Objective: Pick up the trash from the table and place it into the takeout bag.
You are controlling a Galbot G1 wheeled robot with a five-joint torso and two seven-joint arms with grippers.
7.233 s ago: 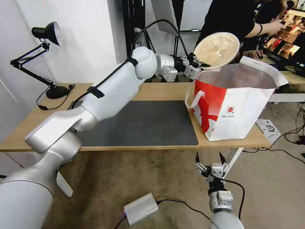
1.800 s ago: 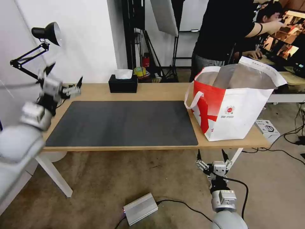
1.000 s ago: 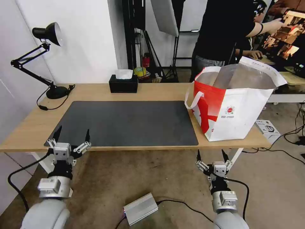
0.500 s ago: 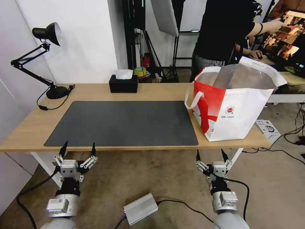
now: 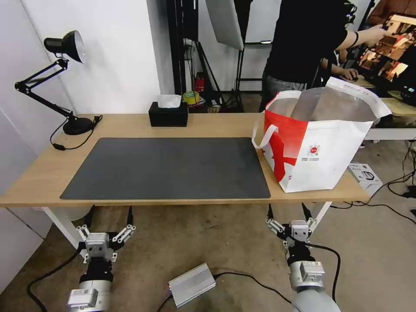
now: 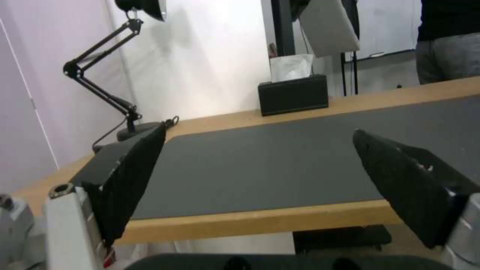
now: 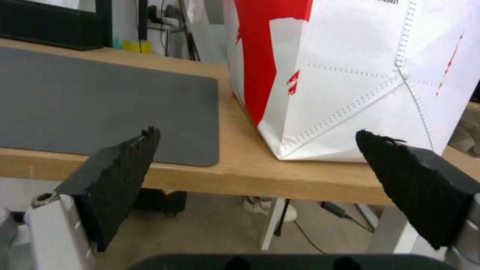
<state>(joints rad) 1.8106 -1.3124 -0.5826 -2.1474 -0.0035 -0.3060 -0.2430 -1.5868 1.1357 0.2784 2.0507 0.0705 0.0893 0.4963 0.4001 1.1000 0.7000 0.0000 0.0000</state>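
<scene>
Left gripper (image 5: 108, 213): fingers (image 6: 131, 176) spread wide, holding nothing. Held in front of the front edge of the bench (image 5: 130, 125), a little above the top, toward its left end, tips pointing forward.

Right gripper (image 5: 286, 211): fingers (image 7: 120, 168) spread wide, holding nothing. Held in front of the bench's front edge near its right end, just before the takeout bag (image 5: 320, 147), tips forward.

Bench: long light-wood top on white legs. Carries a large dark grey mat (image 5: 169, 167), bare on its whole surface.

Takeout bag: boxy, white with red panels, small round red logo on the front face, white loop handle drooping on its left side. Stands upright on the bench's right end, just beside the mat's right edge, its near corner close to the bench edge. Mouth open, silver foil lining showing; contents hidden below the rim, cannot tell what lies inside.

Tissue box (image 5: 168, 114): black, a white tissue standing up out of its top slot. At the back of the bench, behind the mat.

Desk lamp (image 5: 65, 43): black, jointed arm, base on the bench's back left corner.

Floor: a silver box (image 5: 192, 284) with a cable, between the two arms.
</scene>
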